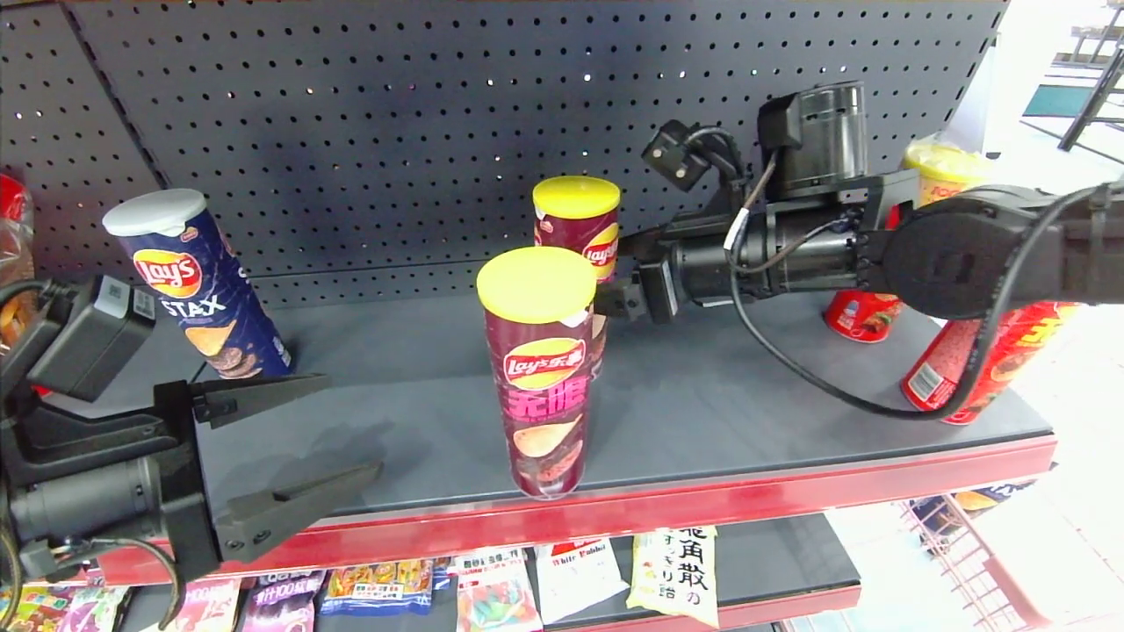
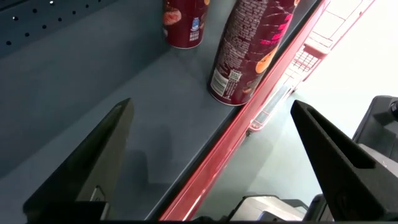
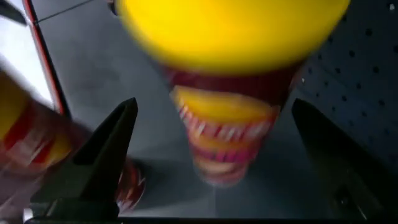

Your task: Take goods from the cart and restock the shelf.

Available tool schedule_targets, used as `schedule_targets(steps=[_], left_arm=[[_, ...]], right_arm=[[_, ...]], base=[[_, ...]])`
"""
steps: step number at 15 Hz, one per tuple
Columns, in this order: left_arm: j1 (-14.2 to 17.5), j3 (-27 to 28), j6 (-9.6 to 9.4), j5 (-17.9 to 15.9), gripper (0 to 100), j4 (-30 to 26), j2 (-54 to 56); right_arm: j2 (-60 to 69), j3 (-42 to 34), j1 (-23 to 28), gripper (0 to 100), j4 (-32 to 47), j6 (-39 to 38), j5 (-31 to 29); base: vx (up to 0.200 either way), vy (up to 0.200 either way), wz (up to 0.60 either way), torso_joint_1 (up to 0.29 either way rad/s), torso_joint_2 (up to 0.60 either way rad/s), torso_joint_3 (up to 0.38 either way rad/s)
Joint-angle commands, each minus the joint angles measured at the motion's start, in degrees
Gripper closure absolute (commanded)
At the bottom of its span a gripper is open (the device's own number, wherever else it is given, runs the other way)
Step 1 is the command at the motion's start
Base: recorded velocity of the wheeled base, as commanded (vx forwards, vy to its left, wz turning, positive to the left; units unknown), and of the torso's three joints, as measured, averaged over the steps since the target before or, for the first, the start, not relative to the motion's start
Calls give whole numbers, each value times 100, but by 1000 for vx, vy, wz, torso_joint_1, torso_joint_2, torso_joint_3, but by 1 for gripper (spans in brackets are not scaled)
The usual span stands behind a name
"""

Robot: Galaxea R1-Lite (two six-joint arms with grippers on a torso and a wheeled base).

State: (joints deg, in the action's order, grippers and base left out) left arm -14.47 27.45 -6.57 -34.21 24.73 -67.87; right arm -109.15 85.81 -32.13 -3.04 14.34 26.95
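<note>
– On the grey shelf deck (image 1: 702, 395), item one?
– Rear maroon chip can (image 1: 575, 224), yellow lid, upright near the pegboard (image 1: 395, 132). The right gripper (image 3: 214, 106) straddles it with jaws apart, not clamping. I judge this one placed.
– Further stock?
– Front maroon chip can (image 1: 540, 377), upright at the deck's front edge. Blue chip can (image 1: 198, 281), upright on the deck at the left. Red cans (image 1: 983, 360), right end.
– Left gripper (image 1: 351, 426)?
– Spread wide, empty, at the front edge. There is bare deck between the cans, so restocking is likely unfinished and more cart trips are due.
</note>
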Motion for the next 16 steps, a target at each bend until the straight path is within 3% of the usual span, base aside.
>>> schedule_targets(steps=[1, 3, 5, 6, 8, 10, 16], left_arm=[[-12, -3, -11, 28, 0, -4, -25], [-30, 6, -37, 54, 0, -39, -95], [-30, -12, -310, 90, 0, -92, -262], [-30, -21, -354, 98, 0, -109, -280], [-30, -56, -556, 98, 0, -136, -535], [-161, -56, -635, 134, 0, -127, -728], [-381, 208, -732, 547, 0, -65, -1642]], right_arm=[[826, -732, 172, 0, -4, -10, -199], [1265, -1304, 383, 0, -4, -19, -366], [1977, -2121, 427, 0, -4, -19, -437], [2074, -2235, 419, 0, -4, -19, -437], [3374, -3668, 339, 0, -4, -19, -437], [4183, -4380, 366, 0, -4, -27, -445], [5378, -4898, 568, 0, 5, -836, -1087]], base=[[0, 0, 0, 0, 0, 0], [0, 0, 0, 0, 0, 0], [0, 0, 0, 0, 0, 0], [0, 0, 0, 0, 0, 0], [0, 0, 0, 0, 0, 0], [0, 0, 0, 0, 0, 0], [0, 0, 0, 0, 0, 0]])
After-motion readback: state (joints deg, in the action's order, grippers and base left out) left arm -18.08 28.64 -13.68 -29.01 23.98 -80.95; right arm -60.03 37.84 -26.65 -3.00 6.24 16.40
